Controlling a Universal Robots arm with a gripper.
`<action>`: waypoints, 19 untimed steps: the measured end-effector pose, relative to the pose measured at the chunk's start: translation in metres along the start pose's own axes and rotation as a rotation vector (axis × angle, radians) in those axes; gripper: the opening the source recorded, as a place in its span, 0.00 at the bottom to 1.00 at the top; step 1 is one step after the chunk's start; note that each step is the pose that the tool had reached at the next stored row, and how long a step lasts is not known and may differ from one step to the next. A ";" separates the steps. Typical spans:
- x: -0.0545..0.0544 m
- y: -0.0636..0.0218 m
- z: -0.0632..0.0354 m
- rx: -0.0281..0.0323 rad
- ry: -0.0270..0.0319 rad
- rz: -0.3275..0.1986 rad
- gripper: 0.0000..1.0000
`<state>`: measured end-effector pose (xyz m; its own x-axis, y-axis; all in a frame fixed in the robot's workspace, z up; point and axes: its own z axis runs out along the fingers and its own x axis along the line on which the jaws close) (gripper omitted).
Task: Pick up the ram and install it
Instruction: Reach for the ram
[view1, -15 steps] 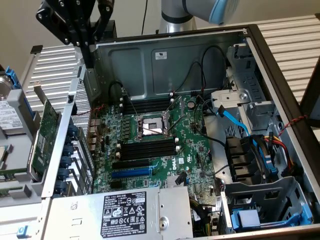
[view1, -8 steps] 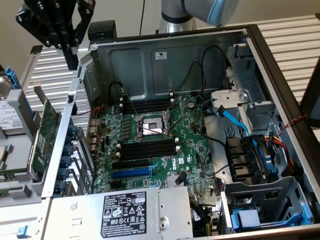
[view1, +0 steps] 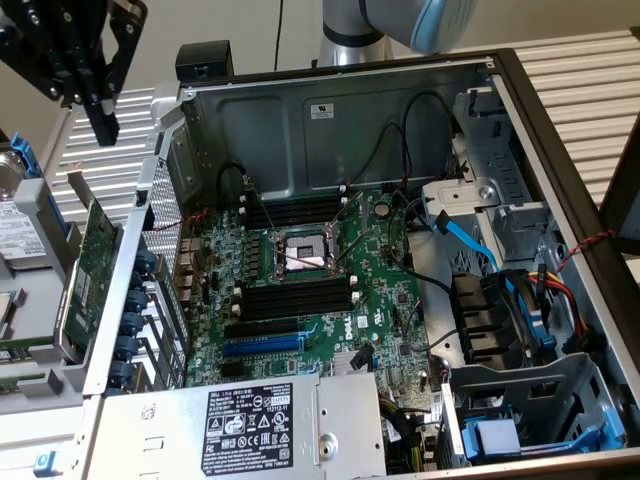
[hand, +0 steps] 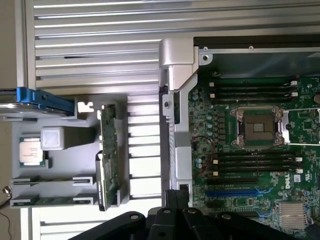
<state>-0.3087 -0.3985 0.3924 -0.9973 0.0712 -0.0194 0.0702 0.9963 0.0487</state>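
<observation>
The ram (hand: 50, 201) seems to be the thin green strip standing on edge in a slot of the grey parts tray (hand: 65, 186), outside the case. My black gripper (view1: 105, 128) hangs high beside that tray at the exterior view's left, shut, with nothing between its fingers. In the wrist view the gripper (hand: 177, 196) sits over the case's side wall, apart from the tray. The motherboard (view1: 380, 300) lies in the open case, with black memory slots (view1: 297, 296) on both sides of the CPU socket (view1: 303, 252); the slots (hand: 255, 160) look unfilled.
The tray also holds a green expansion card (hand: 109, 165) on edge, a CPU chip (hand: 31, 150) and a blue-framed drive (hand: 30, 97). The case's metal wall (hand: 175, 100) stands between tray and board. Cables (view1: 470, 240), a drive cage (view1: 530, 400) and the power supply (view1: 250, 425) crowd the case.
</observation>
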 end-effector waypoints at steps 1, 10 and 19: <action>0.004 -0.0003 0.0000 0.0000 0.0000 0.000 0.11; 0.045 -0.0033 0.0000 0.0000 0.0000 0.000 0.11; 0.084 -0.0060 0.0003 -0.0001 -0.0001 0.000 0.11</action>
<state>-0.3926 -0.3985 0.3902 -0.9973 0.0712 -0.0195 0.0702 0.9963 0.0488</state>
